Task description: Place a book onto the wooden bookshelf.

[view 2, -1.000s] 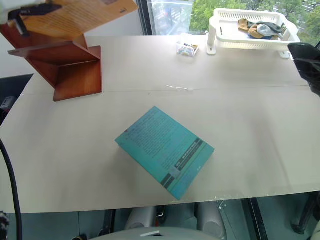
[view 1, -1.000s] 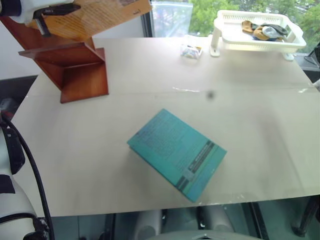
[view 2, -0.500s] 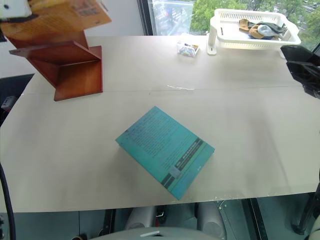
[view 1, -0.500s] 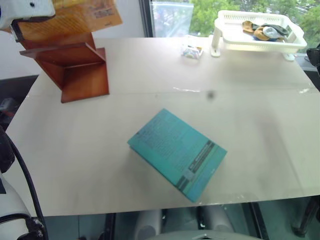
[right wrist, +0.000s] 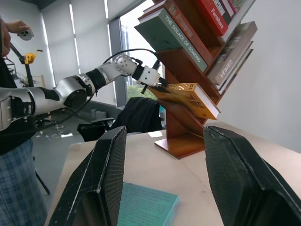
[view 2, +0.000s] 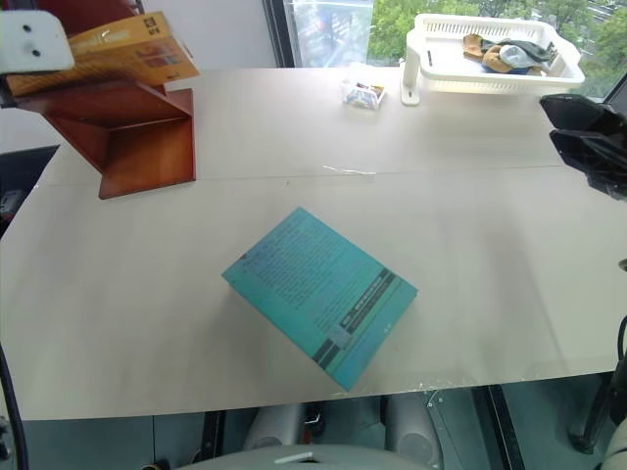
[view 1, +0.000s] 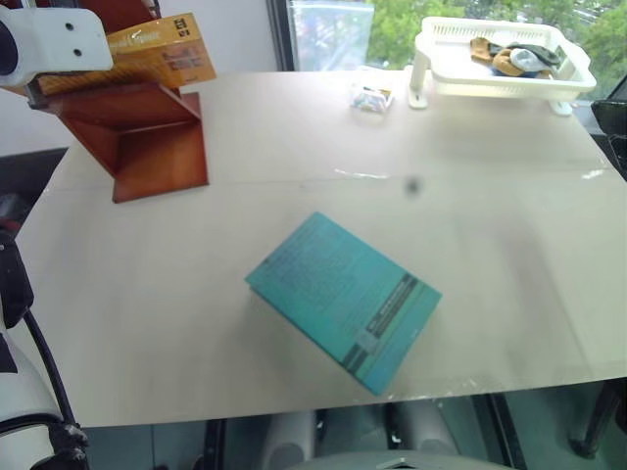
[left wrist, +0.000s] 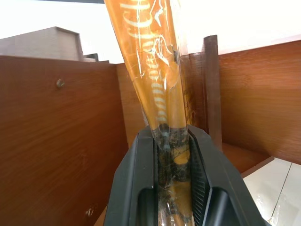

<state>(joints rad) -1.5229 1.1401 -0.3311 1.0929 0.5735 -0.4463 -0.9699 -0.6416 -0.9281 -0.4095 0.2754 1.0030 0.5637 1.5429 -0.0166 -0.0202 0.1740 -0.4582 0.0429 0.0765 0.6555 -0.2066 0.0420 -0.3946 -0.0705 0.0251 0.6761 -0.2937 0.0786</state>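
Placement step is under way: left gripper (left wrist: 173, 155) is carrying the book (view 2: 118, 44) into the wooden bookshelf (view 2: 137, 127) at the far left corner of the table (view 2: 470, 196). Book is lying at a slant over a lower shelf, spine end toward the gripper, far edge poking out past the shelf's side panel. From the right wrist view, the book (right wrist: 188, 99) appears to be hovering just above the slanted shelf rather than resting on it, though contact is hard to judge from that angle.

Left fingers are clamping on the glossy orange cover; in the left wrist view the two black fingers are pinching the book's edge between them, with reddish-brown shelf walls close on either side.

Right gripper (right wrist: 162, 188) is hanging idle over the right side of the table, fingers standing partly apart and holding nothing, pointing across toward the shelf.

Teal-green book (view 1: 343, 302) is lying flat near the table's front edge, well apart from the shelf. White basket (view 1: 500, 59) is sitting at the far right corner.

Next move, as I judge it: lowering the book until it is bearing on the shelf, then releasing the grip and backing out between the panels without dragging the book along.
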